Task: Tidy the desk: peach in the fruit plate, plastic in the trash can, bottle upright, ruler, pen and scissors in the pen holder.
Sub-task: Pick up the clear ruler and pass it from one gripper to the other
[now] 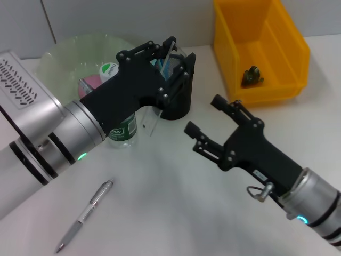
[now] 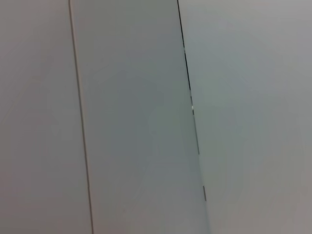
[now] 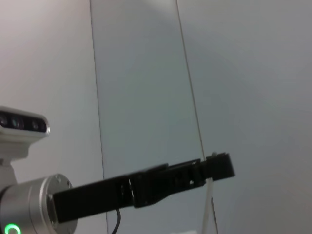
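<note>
Ruler [image 1: 151, 124], clear plastic, hangs nearly upright in the air, pinched by the left gripper [image 1: 169, 60]; right gripper [image 1: 205, 116] hangs spread, empty.

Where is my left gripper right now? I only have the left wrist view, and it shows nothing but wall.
Observer: In the head view the left gripper is above the black pen holder.
Operator: Is the pen in the holder?
Observer: No. The pen lies flat on the table, nearer the robot and to the holder's left.
Operator: What is the right arm doing?
Observer: The right gripper hovers open and empty over the table, to the right of the holder.
</note>
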`<move>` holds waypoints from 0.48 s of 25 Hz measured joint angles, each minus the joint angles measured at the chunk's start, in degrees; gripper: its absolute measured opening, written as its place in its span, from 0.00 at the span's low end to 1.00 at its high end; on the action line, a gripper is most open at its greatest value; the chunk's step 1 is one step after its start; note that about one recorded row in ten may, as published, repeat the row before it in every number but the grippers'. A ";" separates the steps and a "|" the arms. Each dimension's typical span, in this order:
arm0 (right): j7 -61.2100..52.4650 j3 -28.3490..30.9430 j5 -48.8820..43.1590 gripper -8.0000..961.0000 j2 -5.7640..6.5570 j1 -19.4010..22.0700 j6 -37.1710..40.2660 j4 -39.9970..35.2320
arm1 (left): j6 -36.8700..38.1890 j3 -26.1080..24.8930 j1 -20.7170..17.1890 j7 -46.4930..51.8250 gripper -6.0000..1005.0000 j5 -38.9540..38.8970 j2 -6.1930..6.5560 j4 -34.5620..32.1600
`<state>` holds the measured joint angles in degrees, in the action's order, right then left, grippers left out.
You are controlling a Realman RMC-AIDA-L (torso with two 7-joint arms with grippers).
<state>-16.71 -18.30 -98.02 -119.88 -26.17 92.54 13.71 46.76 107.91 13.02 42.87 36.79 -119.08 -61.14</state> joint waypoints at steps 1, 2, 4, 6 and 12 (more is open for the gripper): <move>2.02 1.14 0.00 0.86 -0.05 -0.51 -1.83 1.91 | 0.05 1.85 0.33 -3.28 0.39 -3.86 -0.01 1.47; 2.02 1.14 0.00 0.86 -0.05 -0.51 -1.83 1.91 | 0.32 2.63 0.34 -4.40 0.39 -5.49 -0.01 1.78; 4.65 3.76 -0.21 0.86 -0.05 -0.76 -3.88 4.63 | 0.58 4.33 0.12 -7.15 0.39 -8.52 -0.01 1.99; 5.83 5.21 -0.34 0.86 -0.05 -0.80 -4.87 6.15 | 0.63 5.57 -0.08 -9.78 0.39 -11.09 -0.01 2.11; 6.57 6.41 -0.41 0.86 -0.04 -1.66 -7.21 8.28 | 1.16 7.60 -0.24 -13.82 0.39 -15.41 -0.01 2.98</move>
<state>-10.14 -11.89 -98.43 -119.92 -27.83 85.34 21.99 47.93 115.51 12.78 29.05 21.38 -119.09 -58.16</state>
